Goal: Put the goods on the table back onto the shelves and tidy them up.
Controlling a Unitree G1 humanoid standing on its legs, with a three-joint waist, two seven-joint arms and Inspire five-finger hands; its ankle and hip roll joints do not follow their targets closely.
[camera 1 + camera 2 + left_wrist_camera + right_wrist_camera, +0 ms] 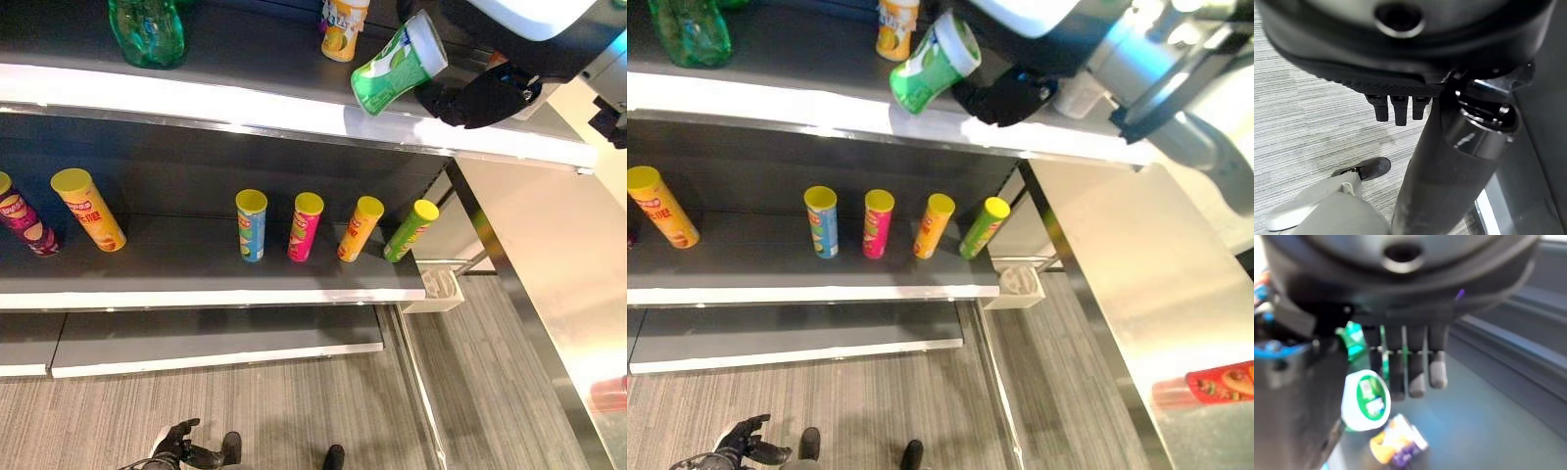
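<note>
My right hand is up at the top shelf, shut on a green can with a white lid. The can hangs tilted over the shelf's front part, lid end up and to the right. In the right wrist view the can sits between my thumb and fingers. A red can lies on the steel table at the right. My left hand hangs low by the floor, relaxed and holding nothing.
On the top shelf a green plastic bottle stands at the left, and a yellow drink bottle just left of the held can. The middle shelf carries several upright chip cans, among them yellow, blue, pink.
</note>
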